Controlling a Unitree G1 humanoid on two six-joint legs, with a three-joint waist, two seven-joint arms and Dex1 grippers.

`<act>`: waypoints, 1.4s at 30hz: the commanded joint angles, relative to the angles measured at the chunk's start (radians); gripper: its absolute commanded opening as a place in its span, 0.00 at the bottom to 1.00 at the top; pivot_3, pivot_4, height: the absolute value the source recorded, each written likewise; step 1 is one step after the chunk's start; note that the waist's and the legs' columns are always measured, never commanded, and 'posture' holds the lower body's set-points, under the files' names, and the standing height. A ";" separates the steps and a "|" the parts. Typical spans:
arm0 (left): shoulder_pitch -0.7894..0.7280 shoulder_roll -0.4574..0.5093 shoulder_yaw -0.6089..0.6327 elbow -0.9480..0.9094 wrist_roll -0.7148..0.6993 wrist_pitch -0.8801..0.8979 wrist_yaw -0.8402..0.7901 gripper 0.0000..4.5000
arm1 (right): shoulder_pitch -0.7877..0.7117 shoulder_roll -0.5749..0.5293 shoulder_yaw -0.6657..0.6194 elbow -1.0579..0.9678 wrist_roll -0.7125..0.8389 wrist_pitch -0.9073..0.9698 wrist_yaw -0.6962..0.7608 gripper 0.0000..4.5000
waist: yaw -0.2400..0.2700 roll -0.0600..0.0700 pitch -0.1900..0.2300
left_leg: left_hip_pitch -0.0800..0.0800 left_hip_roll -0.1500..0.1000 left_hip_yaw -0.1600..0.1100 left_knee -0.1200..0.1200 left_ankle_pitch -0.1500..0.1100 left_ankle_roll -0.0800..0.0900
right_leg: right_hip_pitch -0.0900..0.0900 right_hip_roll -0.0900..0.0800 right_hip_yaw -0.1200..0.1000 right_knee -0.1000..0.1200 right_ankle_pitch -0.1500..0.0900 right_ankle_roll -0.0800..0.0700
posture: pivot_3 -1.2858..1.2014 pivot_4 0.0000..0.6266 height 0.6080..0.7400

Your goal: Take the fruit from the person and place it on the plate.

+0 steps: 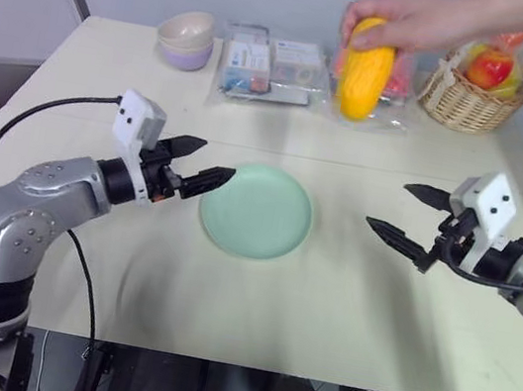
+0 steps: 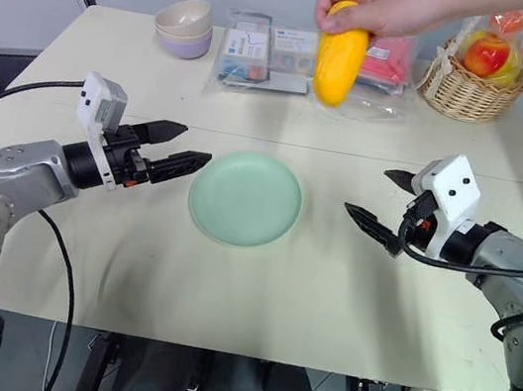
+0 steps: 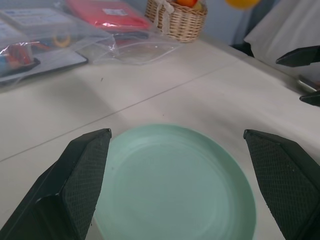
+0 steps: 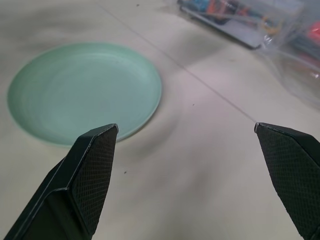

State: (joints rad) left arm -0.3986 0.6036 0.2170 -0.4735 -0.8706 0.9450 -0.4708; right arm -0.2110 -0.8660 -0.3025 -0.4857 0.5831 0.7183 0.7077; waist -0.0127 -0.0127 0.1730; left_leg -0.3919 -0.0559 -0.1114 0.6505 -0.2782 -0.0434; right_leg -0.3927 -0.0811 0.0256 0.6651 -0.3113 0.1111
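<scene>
We see our left tool (image 1: pixel 199 161) and right tool (image 1: pixel 405 218) both spread wide and holding nothing, hovering over the surface (image 1: pixel 344 300) on either side of the plate (image 1: pixel 257 212), which lies bare between them. Beyond the plate, toward the far edge, the person's hand (image 1: pixel 411 22) grips the fruit (image 1: pixel 367 71) from above, holding it in the air.

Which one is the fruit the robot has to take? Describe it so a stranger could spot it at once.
Look to the far edge of the table, beyond the green plate and left of the wicker basket. There a person's hand holds the fruit in the air, hanging end down. It is plain yellow, smooth and elongated, unlike the rounder red-and-yellow fruits in the basket.
</scene>
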 commanded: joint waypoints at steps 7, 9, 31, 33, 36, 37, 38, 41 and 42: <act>-0.032 -0.018 -0.006 -0.004 0.004 -0.030 0.009 0.98 | -0.396 0.256 -0.013 0.027 0.193 0.320 -0.380 1.00 | 0.000 0.000 0.000 | 0.000 0.000 0.000 -0.002 0.003 -0.005 | -0.002 0.000 0.000 0.000 0.000 0.000 | 0.52 0.24 1.00; -0.031 -0.015 -0.011 -0.007 0.012 -0.038 0.005 0.98 | -0.454 0.315 -0.040 0.049 0.244 0.389 -0.452 1.00 | 0.003 0.000 0.000 | -0.001 0.000 0.000 -0.002 0.003 -0.005 | -0.002 0.000 0.000 -0.001 0.000 0.000 | 0.52 0.24 1.00; -0.009 -0.030 -0.005 -0.044 0.010 -0.047 0.047 1.00 | -0.680 0.416 0.123 0.317 0.130 0.256 -0.434 0.88 | -0.006 0.000 0.000 | -0.001 0.000 0.001 -0.002 0.002 -0.004 | -0.003 0.000 0.000 0.000 0.000 0.000 | 0.52 0.24 1.00; -0.004 -0.030 -0.003 -0.049 0.007 -0.046 0.051 1.00 | -0.684 0.422 0.130 0.331 0.116 0.235 -0.423 0.73 | -0.006 0.000 0.000 | -0.001 0.000 0.001 -0.002 0.002 -0.004 | -0.003 0.000 0.000 0.000 0.000 0.000 | 0.52 0.24 1.00; 0.000 -0.030 0.001 -0.054 0.005 -0.045 0.058 1.00 | -0.691 0.426 0.134 0.343 0.106 0.220 -0.411 0.56 | -0.005 0.000 0.000 | -0.002 0.000 0.001 -0.002 0.003 -0.005 | -0.004 0.000 0.000 0.000 0.000 0.000 | 0.52 0.24 1.00; 0.001 -0.029 0.002 -0.054 0.004 -0.045 0.059 1.00 | -0.694 0.429 0.135 0.345 0.102 0.220 -0.411 0.56 | -0.005 0.000 0.000 | -0.002 0.000 0.001 -0.002 0.003 -0.005 | -0.004 0.000 0.000 0.000 0.000 0.000 | 0.52 0.24 1.00; 0.001 -0.028 0.003 -0.054 0.003 -0.046 0.059 1.00 | -0.696 0.429 0.135 0.346 0.099 0.221 -0.412 0.56 | -0.005 0.000 0.000 | -0.002 0.000 0.000 -0.002 0.003 -0.005 | -0.004 0.000 0.000 0.000 0.000 0.000 | 0.52 0.24 1.00; 0.002 -0.027 0.005 -0.053 0.003 -0.047 0.061 1.00 | -0.700 0.430 0.130 0.346 0.095 0.229 -0.417 0.56 | -0.005 0.000 0.000 | -0.002 0.000 0.001 -0.002 0.003 -0.005 | -0.004 0.000 0.000 0.000 0.000 0.000 | 0.52 0.24 1.00; 0.002 -0.026 0.005 -0.052 0.004 -0.048 0.062 1.00 | -0.698 0.430 0.129 0.340 0.096 0.232 -0.417 0.56 | -0.005 0.000 0.000 | -0.002 0.000 0.000 -0.002 0.003 -0.005 | -0.004 0.000 0.001 0.000 0.000 0.000 | 0.52 0.24 1.00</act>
State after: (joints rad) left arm -0.3962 0.5754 0.2013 -0.4925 -0.8594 0.9217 -0.4104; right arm -0.8752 -0.4397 -0.1591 -0.1193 0.6798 0.9607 0.2896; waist -0.0176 -0.0124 0.1731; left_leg -0.3935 -0.0561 -0.1108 0.6482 -0.2756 -0.0480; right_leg -0.3964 -0.0812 0.0261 0.6654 -0.3112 0.1108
